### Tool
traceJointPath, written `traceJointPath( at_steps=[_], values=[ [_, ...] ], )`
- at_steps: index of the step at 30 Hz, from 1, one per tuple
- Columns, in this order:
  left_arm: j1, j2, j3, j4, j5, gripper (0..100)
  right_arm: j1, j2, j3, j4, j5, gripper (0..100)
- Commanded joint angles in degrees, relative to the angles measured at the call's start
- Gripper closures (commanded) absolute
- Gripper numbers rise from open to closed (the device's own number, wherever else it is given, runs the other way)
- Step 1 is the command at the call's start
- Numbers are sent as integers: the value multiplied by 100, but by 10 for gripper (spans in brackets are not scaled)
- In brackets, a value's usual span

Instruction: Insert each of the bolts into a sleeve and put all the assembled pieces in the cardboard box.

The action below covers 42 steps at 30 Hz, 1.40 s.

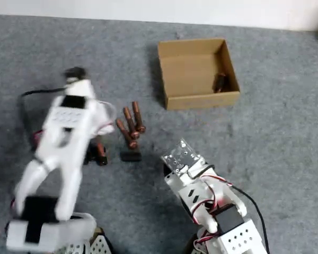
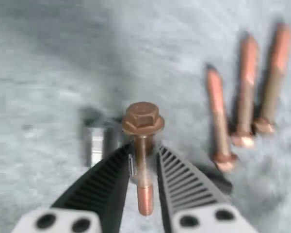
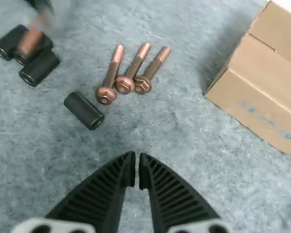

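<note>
Left wrist view — left jaws pinch a bolt (image 2: 142, 145) by its shank — right jaws all but closed, empty.

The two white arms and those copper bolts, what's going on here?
The left gripper holds one bolt by its shank, above the grey carpet near some black sleeves. Three more bolts lie side by side, a lone sleeve next to them. The right gripper hangs shut and empty over the carpet. The cardboard box already has one dark piece inside.
</note>
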Motion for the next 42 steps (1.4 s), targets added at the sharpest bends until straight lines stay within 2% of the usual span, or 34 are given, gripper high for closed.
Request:
traceJointPath(
  at_steps=[1, 7, 13, 17, 19, 23, 27, 33, 42],
  values=[
    [-760, -848, 251, -246, 308, 996, -101, -4, -48, 4, 97, 985],
    [-927, -954, 347, -378, 563, 996, -127, 690, -374, -57, 176, 994],
    [-1552, -989, 207, -369, 571, 996, -769, 3178, -1886, -92, 369, 993],
    [-1719, -980, 171, -369, 580, 996, -1112, 4945, -3020, -409, 378, 988],
    [-1727, -980, 171, -369, 580, 996, -1147, 5912, -3574, -435, 527, 947],
    [-1807, -980, 180, -369, 580, 996, -1147, 7705, -4435, -444, 932, 795],
    [-1807, -980, 171, -387, 571, 996, -1235, 8936, -5244, -444, 1125, 762],
    [-1789, -980, 171, -396, 571, 996, -1358, 9824, -5895, -444, 1125, 762],
    [-1789, -980, 171, -378, 571, 996, -1420, 10264, -5956, -453, 1134, 763]
  ],
)
